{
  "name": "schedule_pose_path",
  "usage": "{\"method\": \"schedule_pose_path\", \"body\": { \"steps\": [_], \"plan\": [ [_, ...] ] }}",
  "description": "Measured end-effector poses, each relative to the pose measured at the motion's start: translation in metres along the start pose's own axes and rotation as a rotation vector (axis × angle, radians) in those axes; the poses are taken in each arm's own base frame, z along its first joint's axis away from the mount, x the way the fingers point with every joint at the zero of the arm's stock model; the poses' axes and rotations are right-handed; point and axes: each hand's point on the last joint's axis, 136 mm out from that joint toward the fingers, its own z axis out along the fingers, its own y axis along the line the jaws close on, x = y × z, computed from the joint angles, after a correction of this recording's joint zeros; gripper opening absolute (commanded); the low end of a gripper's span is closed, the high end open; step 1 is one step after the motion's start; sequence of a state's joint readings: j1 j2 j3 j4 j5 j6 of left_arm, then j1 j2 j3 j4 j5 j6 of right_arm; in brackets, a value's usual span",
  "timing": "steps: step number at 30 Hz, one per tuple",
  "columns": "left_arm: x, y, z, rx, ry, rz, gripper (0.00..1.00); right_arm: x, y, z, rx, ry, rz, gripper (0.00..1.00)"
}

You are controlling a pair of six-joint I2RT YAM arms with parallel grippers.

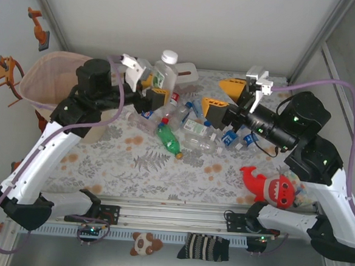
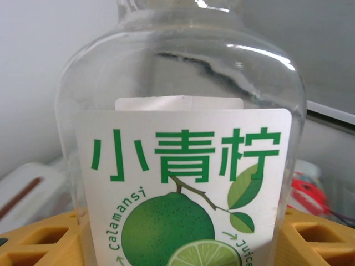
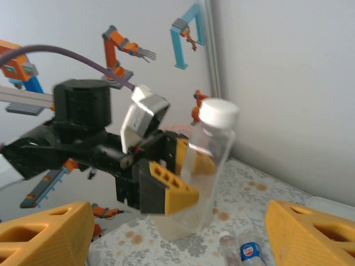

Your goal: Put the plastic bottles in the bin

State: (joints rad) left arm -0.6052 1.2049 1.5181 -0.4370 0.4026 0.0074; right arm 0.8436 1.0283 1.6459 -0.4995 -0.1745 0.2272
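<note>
The left gripper (image 1: 153, 88) is clamped around a clear calamansi juice bottle (image 1: 164, 71). Its yellow fingers (image 2: 33, 244) press on either side of the green-lettered label, and the white cap (image 3: 218, 112) points up. The bottle sits just right of the bin (image 1: 40, 68), close to it but not over the rim. Farther right of the bin, the other plastic bottles (image 1: 187, 123) lie jumbled on the patterned tabletop (image 1: 162, 174), with a green bottle (image 1: 169, 140) at the heap's near edge. Past them, well away from the bin, the right gripper (image 1: 224, 96) hangs with its jaws spread wide and nothing between them. A red plush shark (image 1: 270, 187) lies farthest from the bin.
</note>
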Motion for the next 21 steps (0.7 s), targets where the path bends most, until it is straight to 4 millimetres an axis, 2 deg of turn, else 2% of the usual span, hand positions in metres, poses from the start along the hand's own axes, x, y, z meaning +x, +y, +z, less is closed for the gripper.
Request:
{"method": "schedule_pose_path", "body": {
  "steps": [5,9,12,16,18,21],
  "plan": [
    [0.0,0.069,-0.023,-0.295,0.003,-0.11,0.53,0.013,-0.013,0.006,0.064,0.047,-0.002,0.79],
    [0.01,0.133,-0.059,-0.525,-0.009,-0.258,0.52,0.019,-0.018,0.008,0.087,0.07,-0.004,0.79],
    [0.02,0.173,-0.093,-0.682,-0.026,-0.372,0.51,0.021,-0.02,0.008,0.098,0.075,-0.005,0.79],
    [0.028,0.212,-0.14,-0.851,-0.078,-0.515,0.47,0.023,-0.021,0.008,0.105,0.083,-0.005,0.79],
    [0.034,0.23,-0.161,-0.925,-0.113,-0.587,0.47,0.024,-0.022,0.008,0.106,0.084,-0.005,0.79],
    [0.047,0.251,-0.18,-0.992,-0.142,-0.701,0.48,0.025,-0.022,0.008,0.107,0.087,-0.005,0.79]
  ]
}}
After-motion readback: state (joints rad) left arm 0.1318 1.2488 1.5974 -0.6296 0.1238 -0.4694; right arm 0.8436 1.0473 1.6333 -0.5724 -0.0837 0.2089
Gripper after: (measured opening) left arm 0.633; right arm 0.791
